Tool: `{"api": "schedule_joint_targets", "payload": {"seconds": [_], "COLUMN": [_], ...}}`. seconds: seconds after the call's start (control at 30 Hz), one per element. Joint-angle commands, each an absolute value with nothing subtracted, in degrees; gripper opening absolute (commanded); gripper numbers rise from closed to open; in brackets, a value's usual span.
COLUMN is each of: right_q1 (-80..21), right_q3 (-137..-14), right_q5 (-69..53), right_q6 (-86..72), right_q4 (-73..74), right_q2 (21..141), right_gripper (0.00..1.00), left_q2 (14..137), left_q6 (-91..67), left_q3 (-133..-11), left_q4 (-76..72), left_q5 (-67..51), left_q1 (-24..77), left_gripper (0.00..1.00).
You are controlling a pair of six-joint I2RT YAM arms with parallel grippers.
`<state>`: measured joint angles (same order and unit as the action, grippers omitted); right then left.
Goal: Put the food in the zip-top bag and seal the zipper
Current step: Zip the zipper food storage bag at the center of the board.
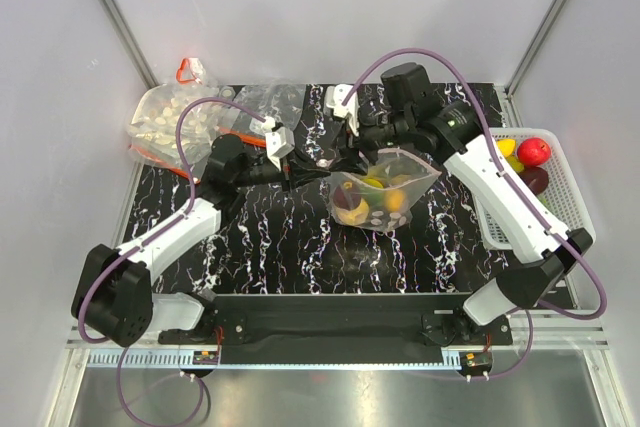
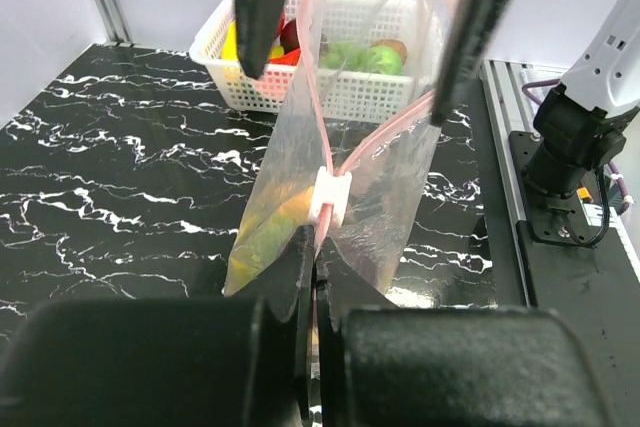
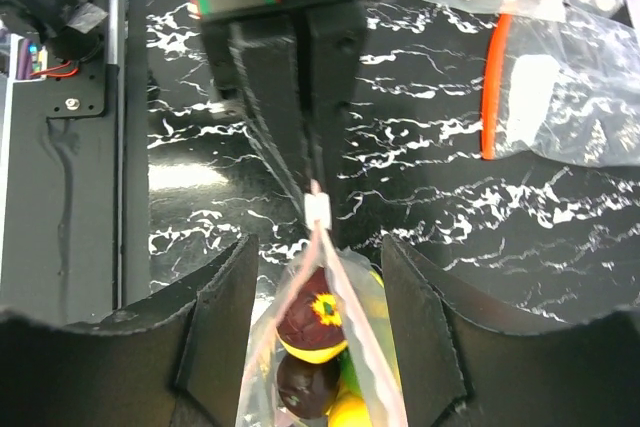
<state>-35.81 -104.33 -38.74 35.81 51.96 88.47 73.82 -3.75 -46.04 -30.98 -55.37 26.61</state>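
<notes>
Your left gripper (image 3: 315,179) clamped on the pink-red zipper strip (image 2: 322,127) of the clear dotted plastic bag (image 1: 385,192), your right gripper (image 3: 318,252) spread astride it, glossy toy fruits (image 3: 310,322) inside.

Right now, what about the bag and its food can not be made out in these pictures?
Top external: the zipper is too thin to trace, partly under the left gripper and right gripper.
Left wrist: the food in the zip-top bag is blurred by plastic; pieces uncountable.
Right wrist: the bag's lower part is cut off by the bottom edge.
</notes>
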Motion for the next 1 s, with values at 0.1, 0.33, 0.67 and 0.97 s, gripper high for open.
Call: {"api": "schedule_joint_targets", "payload": {"seconds": [0.1,0.33,0.67,0.97], "right_q1": [-39.37,-40.43,-40.43,-40.52], "right_q3": [-105.55,-107.31,-107.14,-104.50], "right_q5": [-37.36,-35.51,-34.19,-30.24], "right_q6": [37.09,36.74,36.65,35.60], "right_q4": [51.07,51.15,51.24,52.12], "right_q2": [90.35,92.81,91.85,88.60], "right_gripper": [0.60,0.47,0.06,0.00], "left_q2": [73.13,72.95,72.16,71.37], "left_q6": [-2.55,-2.72,-2.64,-4.39], "left_q3": [-48.87,-48.60,-47.99,-46.05], "left_q4": [-32.70,-32.87,-33.05,-36.39], "left_q5": [-57.30,-57.39,-56.95,-54.67], "left_q1": [26.10,26.02,25.66,24.70], "left_gripper": [0.00,0.00,0.00,0.00]}}
